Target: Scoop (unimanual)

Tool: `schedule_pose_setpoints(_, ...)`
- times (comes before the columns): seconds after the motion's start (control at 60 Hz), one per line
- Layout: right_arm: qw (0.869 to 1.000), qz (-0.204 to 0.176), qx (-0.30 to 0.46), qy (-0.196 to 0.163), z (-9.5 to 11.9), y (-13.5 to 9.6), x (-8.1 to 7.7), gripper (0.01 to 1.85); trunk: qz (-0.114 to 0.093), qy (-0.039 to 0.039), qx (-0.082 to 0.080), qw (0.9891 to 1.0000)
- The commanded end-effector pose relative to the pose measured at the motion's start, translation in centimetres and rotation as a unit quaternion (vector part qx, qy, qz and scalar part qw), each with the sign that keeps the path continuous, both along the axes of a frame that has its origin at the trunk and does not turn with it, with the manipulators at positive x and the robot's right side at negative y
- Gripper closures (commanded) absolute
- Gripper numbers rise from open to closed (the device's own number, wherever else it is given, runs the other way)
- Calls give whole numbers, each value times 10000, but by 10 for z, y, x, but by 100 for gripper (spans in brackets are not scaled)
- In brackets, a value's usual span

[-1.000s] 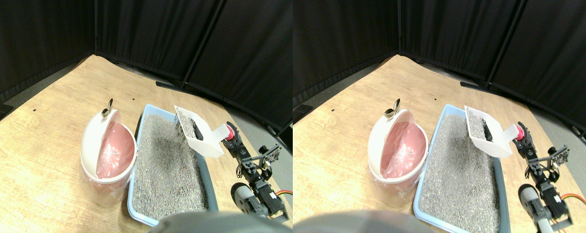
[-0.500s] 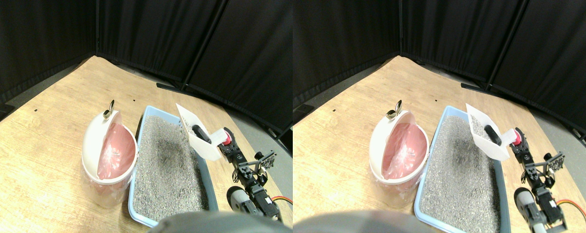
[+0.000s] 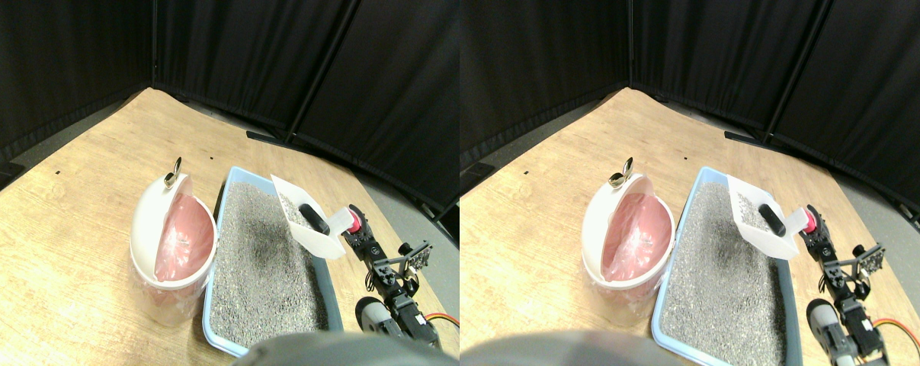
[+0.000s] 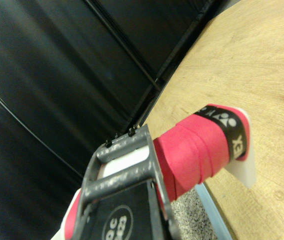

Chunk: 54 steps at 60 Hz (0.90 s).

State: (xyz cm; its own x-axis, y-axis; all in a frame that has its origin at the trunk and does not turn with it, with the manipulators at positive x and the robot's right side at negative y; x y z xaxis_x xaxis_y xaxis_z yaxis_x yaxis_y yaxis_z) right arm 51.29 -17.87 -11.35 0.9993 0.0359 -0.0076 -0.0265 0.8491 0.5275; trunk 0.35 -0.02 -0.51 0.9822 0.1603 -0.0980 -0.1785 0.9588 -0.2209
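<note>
My right gripper (image 3: pixel 355 226) is shut on the red-wrapped handle (image 3: pixel 354 222) of a white scoop (image 3: pixel 301 229). It holds the scoop in the air over the far right part of a blue litter tray (image 3: pixel 238 168). A dark lump (image 3: pixel 314 219) and a little grey litter lie inside the scoop. Grey litter (image 3: pixel 261 259) fills the tray. In the wrist view the red handle (image 4: pixel 196 150) runs beside the dark jaw frame (image 4: pixel 127 175), with the handle's white end (image 4: pixel 245 165) beyond it.
A white bin with a pink liner (image 3: pixel 171 245) stands touching the tray's left side, its lid tipped open and a metal clip (image 3: pixel 173 172) at its far rim. The wooden floor (image 3: pixel 71 168) is ringed by black curtains (image 3: pixel 277 53).
Most of the litter has drained out of the scoop, baring the dark lump. The scoop has tipped flatter and come a little lower and leftward over the tray.
</note>
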Motion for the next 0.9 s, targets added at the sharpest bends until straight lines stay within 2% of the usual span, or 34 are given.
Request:
schedule_pose_setpoints(0.017, 9988, 199, 234, -389, 14, 7, -1, 180, 95, -86, -20, 9999)
schedule_pose_setpoints(0.167, 9972, 449, -186, -563, 22, 12, -2, 180, 187, -87, -67, 9998)
schedule_pose_setpoints(0.267, 9957, 485, -492, -617, 32, 18, -3, 180, 255, -83, -103, 9996)
schedule_pose_setpoints(0.433, 9853, 829, -1264, -794, 45, 29, -2, 180, 386, -73, -175, 9991)
schedule_pose_setpoints(0.533, 9844, 842, -1337, -770, 51, 34, -2, 180, 459, -64, -214, 9987)
schedule_pose_setpoints(0.633, 9770, 876, -1737, -870, 57, 42, 0, 180, 556, -50, -277, 9981)
schedule_pose_setpoints(0.833, 9724, 1029, -1946, -778, 61, 58, 4, 180, 728, -28, -390, 9966)
schedule_pose_setpoints(0.9, 9680, 1225, -2032, -816, 61, 63, 8, 180, 779, -13, -431, 9960)
